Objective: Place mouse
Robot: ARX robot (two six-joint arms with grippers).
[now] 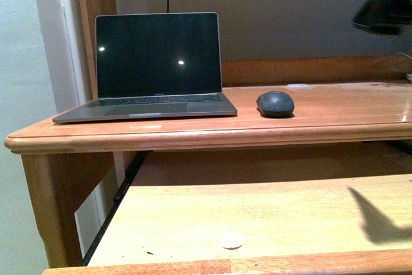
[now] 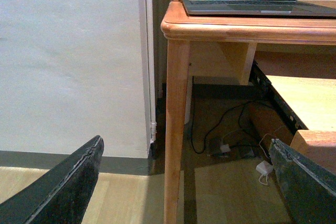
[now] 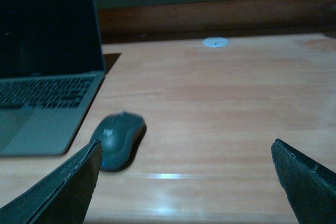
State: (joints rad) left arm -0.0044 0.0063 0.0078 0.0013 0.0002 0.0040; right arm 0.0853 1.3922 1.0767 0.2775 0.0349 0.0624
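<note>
The mouse (image 1: 275,104) sits on the tabletop (image 1: 347,104) at 3 o'clock of the open laptop (image 1: 154,69), just beside its corner and free of any grip. In my right wrist feed the right jaws are spread wide with nothing between them. The mouse (image 3: 118,140) lies low ahead of them, off towards the laptop side rather than centred in the gap. Its long axis seems to run 12 to 6, roughly along the laptop's side edge, though the dim feed makes that a guess. The blurred dark shape at 2 o'clock in the front view I take for the right arm (image 1: 386,1), and it is clearly the nearer. The left jaws, also spread and empty, hang low by the desk leg (image 2: 176,129).
</note>
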